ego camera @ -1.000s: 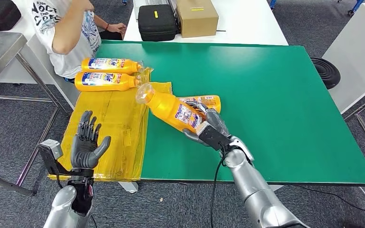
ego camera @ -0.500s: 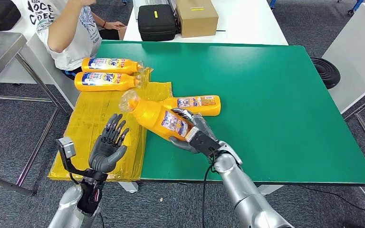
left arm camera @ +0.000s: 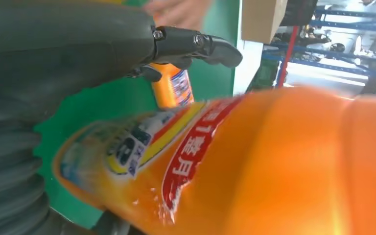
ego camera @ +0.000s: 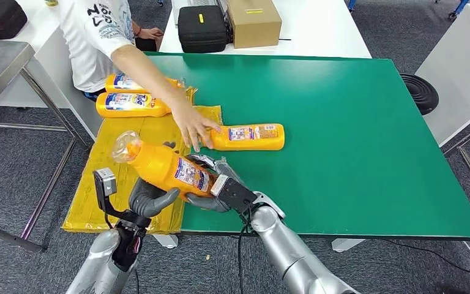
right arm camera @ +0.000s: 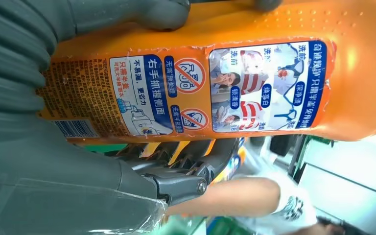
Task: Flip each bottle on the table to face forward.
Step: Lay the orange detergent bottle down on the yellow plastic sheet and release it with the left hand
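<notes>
Right robot hand [ego camera: 215, 190] grips the orange detergent bottle [ego camera: 162, 166] by its base, off the surface [ego camera: 355, 122] at the near left edge. Left robot hand [ego camera: 149, 198] cups it underneath, probably a handover for re-orienting. A person's hand [ego camera: 193, 127] rests on another bottle [ego camera: 248, 136] mid-surface.

On the back label of the orange bottle [right arm camera: 215, 83] held close to my right wrist camera I read 右手抓握侧面 beside two red prohibition signs and a barcode. The two bottles [ego camera: 128, 104] lying on the yellow sheet [ego camera: 110, 184] show a logo reading roughly "Tide". The person's white T-shirt [ego camera: 101, 30] carries dark print I cannot make out fully.
</notes>
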Motion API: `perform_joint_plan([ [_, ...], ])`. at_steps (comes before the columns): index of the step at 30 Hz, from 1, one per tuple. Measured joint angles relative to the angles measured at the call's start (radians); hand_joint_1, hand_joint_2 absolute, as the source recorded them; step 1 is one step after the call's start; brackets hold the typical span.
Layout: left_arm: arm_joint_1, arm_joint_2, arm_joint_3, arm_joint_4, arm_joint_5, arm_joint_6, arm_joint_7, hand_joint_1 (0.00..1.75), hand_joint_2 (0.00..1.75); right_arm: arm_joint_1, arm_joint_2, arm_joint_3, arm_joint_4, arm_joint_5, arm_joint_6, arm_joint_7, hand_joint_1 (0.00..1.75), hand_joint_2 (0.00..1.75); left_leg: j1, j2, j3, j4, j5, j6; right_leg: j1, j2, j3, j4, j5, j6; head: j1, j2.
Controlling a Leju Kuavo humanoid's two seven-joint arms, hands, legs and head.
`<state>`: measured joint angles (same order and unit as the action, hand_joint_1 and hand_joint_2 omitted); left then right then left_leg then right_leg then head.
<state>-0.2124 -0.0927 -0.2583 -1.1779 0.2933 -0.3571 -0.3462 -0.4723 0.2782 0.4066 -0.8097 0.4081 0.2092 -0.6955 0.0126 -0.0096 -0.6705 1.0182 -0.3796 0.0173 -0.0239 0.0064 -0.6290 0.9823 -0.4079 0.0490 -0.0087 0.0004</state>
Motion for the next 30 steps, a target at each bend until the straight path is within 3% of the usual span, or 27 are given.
perform_joint_plan([
  [13, -0.003, 0.003, -0.019, 0.017, 0.065, -0.066, -0.060, 0.00, 1.75, -0.026, 0.014, 0.051, 0.134, -0.116, 0.086, 0.000, 1.75, 1.75, 0.000, 0.000, 0.000, 0.000, 0.000, 0.000, 0.000, 0.000, 0.000, 0.000, 0.000, 0.000, 0.000, 0.000],
  [30, -0.006, 0.021, -0.010, 0.028, 0.088, -0.109, -0.056, 0.00, 1.75, -0.053, 0.008, 0.058, 0.259, -0.122, 0.085, -0.003, 1.75, 1.75, 0.000, 0.000, 0.000, 0.000, 0.000, 0.000, 0.000, 0.000, 0.000, 0.000, 0.000, 0.000, 0.000, 0.000],
])
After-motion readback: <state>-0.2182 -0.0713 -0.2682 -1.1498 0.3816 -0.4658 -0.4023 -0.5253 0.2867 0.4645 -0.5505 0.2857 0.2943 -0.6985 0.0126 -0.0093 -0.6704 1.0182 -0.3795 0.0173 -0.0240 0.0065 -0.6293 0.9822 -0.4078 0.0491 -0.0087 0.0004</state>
